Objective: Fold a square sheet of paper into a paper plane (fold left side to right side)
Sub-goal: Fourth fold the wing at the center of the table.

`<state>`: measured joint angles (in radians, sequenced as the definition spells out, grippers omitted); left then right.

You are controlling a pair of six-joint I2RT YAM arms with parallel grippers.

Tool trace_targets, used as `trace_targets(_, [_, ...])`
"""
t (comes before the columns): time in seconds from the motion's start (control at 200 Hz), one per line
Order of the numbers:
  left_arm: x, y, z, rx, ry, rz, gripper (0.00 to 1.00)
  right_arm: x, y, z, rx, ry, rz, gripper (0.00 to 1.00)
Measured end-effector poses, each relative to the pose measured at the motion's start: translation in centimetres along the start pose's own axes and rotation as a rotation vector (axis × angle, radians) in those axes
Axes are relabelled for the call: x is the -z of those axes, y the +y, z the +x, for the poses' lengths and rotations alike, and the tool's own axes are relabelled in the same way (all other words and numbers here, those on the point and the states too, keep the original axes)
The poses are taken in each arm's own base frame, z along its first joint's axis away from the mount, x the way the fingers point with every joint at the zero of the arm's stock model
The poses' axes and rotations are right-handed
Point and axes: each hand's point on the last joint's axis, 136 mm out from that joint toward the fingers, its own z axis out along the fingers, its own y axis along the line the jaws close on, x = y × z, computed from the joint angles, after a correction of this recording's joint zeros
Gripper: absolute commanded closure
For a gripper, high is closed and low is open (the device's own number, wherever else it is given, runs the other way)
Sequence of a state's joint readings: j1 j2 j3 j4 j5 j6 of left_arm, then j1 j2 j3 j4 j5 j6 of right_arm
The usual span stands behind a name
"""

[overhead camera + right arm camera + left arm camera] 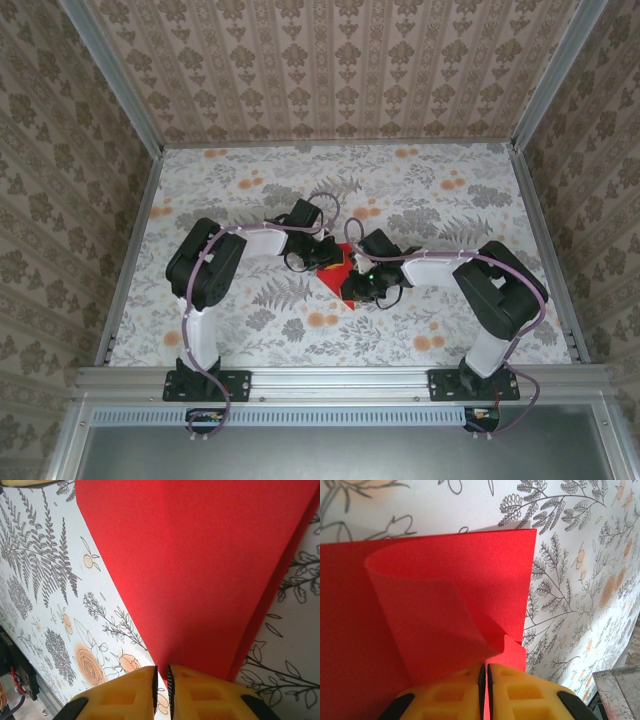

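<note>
While lying partly folded at the centre of the overhead frame on the floral tablecloth (430,200), the square sheet of paper (338,268) is worked at two spots: the left gripper (485,669) clamps a curled flap, and the right gripper (161,671) is closing on its narrow lower point.

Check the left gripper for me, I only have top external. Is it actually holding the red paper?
Observer: Yes. Left wrist shows the left gripper shut on a flap of the red paper that curls up off the flat layer.
Operator: Right side?
Observer: Right wrist shows the right gripper closing on a narrow pointed end of the paper.
Operator: Any crease visible?
Observer: Yes. In right wrist a fold line runs from that point up the middle of the sheet, and a second layer peeks out along its right edge.
</note>
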<state>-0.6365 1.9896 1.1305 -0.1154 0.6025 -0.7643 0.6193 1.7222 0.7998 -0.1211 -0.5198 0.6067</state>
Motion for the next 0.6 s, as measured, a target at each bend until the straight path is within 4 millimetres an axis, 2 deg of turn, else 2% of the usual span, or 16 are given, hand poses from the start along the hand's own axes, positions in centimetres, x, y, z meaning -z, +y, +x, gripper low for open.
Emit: trace_targets(0.6, [0.0,0.1,0.3,0.005,0.01,0.002,0.86,0.8,-1.0,2.1,0.055,0.061,0.106,0.85])
